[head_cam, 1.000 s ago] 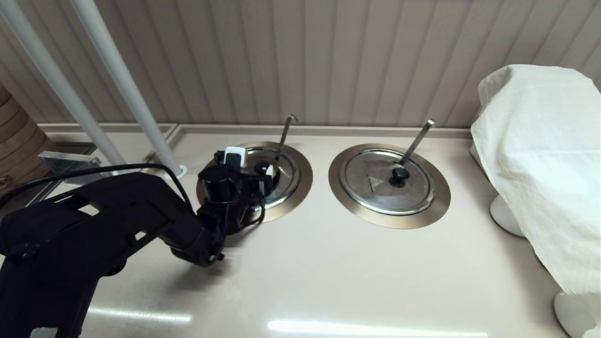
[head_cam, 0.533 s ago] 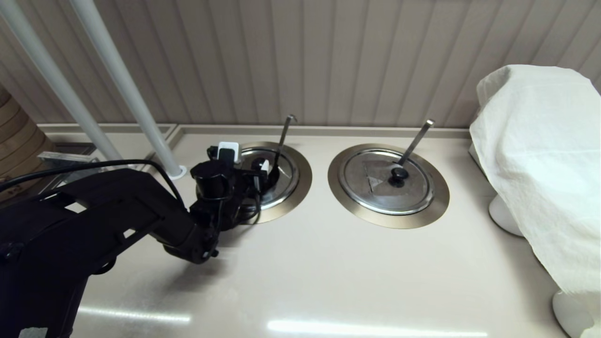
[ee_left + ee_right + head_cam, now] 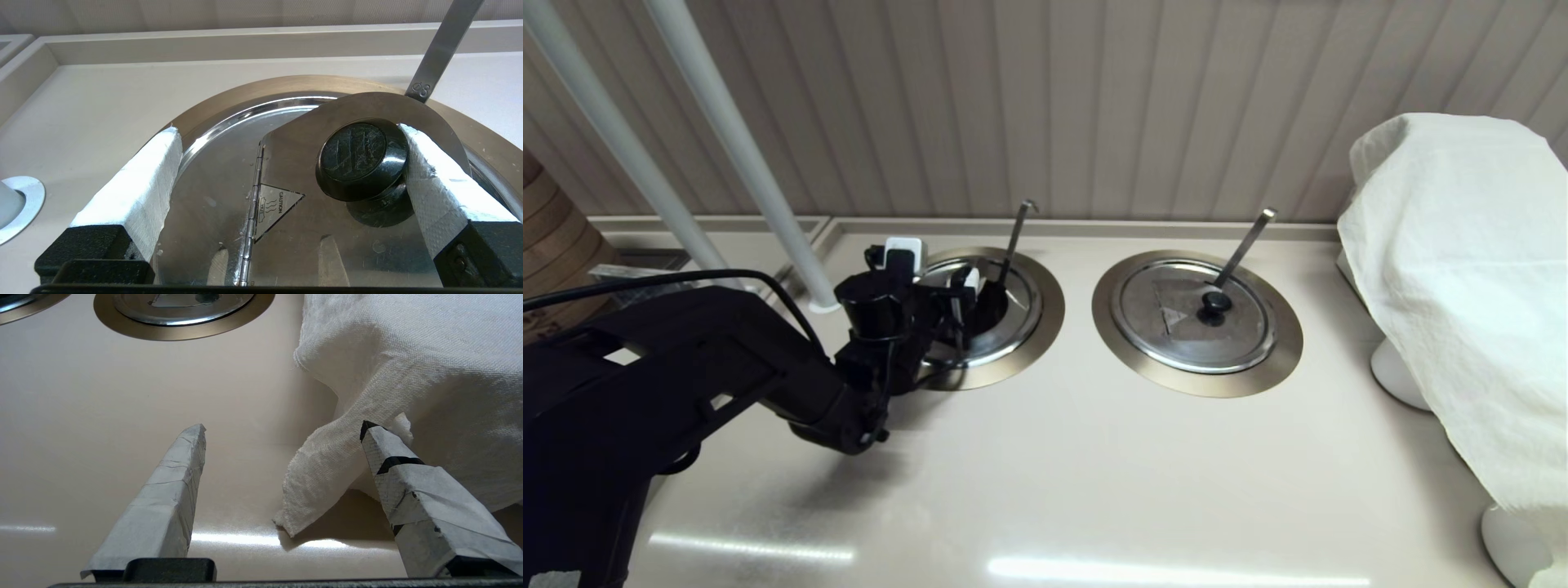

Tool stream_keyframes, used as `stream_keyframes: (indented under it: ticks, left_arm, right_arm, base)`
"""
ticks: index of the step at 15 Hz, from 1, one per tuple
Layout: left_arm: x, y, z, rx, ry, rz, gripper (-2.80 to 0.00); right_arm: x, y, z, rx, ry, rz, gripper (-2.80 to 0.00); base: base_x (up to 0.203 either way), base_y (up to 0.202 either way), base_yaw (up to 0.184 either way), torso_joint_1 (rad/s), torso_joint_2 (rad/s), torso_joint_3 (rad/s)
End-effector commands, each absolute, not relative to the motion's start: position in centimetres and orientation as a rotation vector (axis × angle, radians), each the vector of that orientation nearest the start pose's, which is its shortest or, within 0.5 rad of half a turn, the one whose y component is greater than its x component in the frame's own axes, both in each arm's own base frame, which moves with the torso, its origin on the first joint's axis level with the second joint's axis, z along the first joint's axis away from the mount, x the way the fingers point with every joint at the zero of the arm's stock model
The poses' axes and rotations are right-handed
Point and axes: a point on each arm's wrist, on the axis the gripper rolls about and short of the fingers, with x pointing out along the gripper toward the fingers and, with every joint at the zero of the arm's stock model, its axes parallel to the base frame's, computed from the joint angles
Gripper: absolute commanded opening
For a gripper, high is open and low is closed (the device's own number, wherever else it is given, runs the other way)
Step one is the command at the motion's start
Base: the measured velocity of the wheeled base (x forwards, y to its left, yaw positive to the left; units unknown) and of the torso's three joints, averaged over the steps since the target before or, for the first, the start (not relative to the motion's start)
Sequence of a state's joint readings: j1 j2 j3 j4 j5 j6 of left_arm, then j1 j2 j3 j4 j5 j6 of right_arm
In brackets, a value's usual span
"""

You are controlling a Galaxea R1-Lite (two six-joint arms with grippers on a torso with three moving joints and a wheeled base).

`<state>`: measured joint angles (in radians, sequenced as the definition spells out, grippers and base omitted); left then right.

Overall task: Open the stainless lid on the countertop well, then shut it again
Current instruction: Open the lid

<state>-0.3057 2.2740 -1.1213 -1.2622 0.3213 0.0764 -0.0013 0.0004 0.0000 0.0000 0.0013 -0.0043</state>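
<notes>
We note the countertop well (image 3: 1045, 314) at the counter's left, its stainless lid (image 3: 286, 192) with the hinged half tilted up. Left gripper (image 3: 286, 134) jaws spread wide, one pad touching the black knob (image 3: 361, 157). Right gripper (image 3: 282, 435) spread, near white cloth (image 3: 408, 355).

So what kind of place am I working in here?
Probably a buffet or canteen serving counter: two countertop wells with hinged stainless lids, ladle handles poking out, and a cloth-covered appliance.
</notes>
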Motion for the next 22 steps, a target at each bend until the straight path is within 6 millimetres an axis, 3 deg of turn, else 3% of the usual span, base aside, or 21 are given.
stream_keyframes:
  ticks: [1,19,22]
  left_arm:
    - [41.7,-12.2,11.0,0.044,-0.104,0.030,0.00]
    - [42.7,-7.9,11.0,0.068,-0.105,0.116,0.00]
    - [42.1,-7.4,10.8,0.081,-0.151,0.096,0.00]
  right_arm:
    - [-2.3,0.0,7.5,-0.005,0.000,0.000,0.00]
    - [-2.3,0.0,7.6,-0.005,0.002,0.001,0.00]
    - [-2.3,0.0,7.5,-0.005,0.000,0.001,0.00]
  base:
    - [0.000,0.000,0.000,0.000,0.00,0.000]
    - [0.000,0.000,0.000,0.000,0.00,0.000]
    - [0.000,0.000,0.000,0.000,0.00,0.000]
